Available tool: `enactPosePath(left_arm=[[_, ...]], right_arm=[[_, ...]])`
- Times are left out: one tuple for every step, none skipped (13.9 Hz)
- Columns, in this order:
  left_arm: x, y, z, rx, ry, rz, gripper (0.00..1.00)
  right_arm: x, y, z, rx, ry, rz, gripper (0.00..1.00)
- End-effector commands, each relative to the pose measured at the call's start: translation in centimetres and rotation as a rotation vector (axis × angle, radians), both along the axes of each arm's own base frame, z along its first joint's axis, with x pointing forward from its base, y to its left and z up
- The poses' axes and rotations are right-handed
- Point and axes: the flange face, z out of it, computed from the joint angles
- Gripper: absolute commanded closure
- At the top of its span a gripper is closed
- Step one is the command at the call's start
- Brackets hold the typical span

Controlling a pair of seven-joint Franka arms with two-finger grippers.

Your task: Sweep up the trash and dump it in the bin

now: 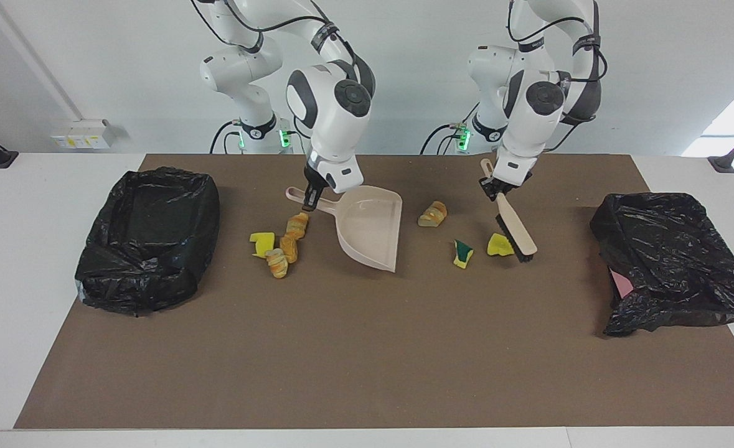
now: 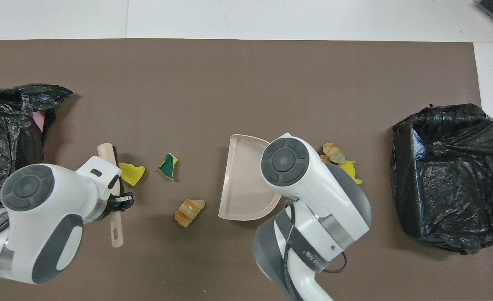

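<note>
We see a robotics lab. Two white Franka arms (image 1: 335, 112) stand at a white table (image 1: 43, 186). A brown rectangular mat (image 1: 367, 348) covers it.

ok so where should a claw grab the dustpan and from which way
By the thin handle of the dustpan, coming straight down from above. The handle lies flat on the mat, pointing sideways, narrow enough to pinch across, while the pan is wide. The right claw is already on it that way.

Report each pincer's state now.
Left pincer: shut on the brush handle.
Right pincer: shut on the dustpan handle.
</note>
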Motion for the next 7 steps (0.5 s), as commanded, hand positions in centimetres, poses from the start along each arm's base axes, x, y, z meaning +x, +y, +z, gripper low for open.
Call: enactPosePath(left_arm=[[-1.0,3.3,-0.3,-0.006,-0.028,-0.055,1.0],[-1.0,3.5,-0.6,-0.006,-0.023,-0.054,1.0],[-1.1,3.5,-1.1,-0.005,-0.02,-0.054,1.0],[-1.2,3.1,-1.8,-0.006,-0.023,-0.063,1.0],[-1.3,2.8,-2.9,-0.006,-0.022,-0.071,1.0],[-1.4,2.5,-3.7,-0.006,-0.023,-0.08,1.0],[-1.5,1.1,-4.3,-0.005,-0.02,-0.11,1.0]], right_arm=[[-1.9,0.9,-1.6,-0.012,-0.046,-0.025,1.0],[-2.7,1.6,-2.7,-0.025,-0.049,-0.05,1.0],[-3.1,2.3,-3.6,-0.028,-0.063,-0.077,1.0],[-3.5,3.1,-4.4,-0.026,-0.072,-0.079,1.0],[-3.6,3.4,-5.0,-0.022,-0.075,-0.088,1.0],[-3.6,3.7,-5.5,-0.018,-0.069,-0.095,1.0],[-3.8,4.0,-5.7,-0.019,-0.064,-0.09,1.0]])
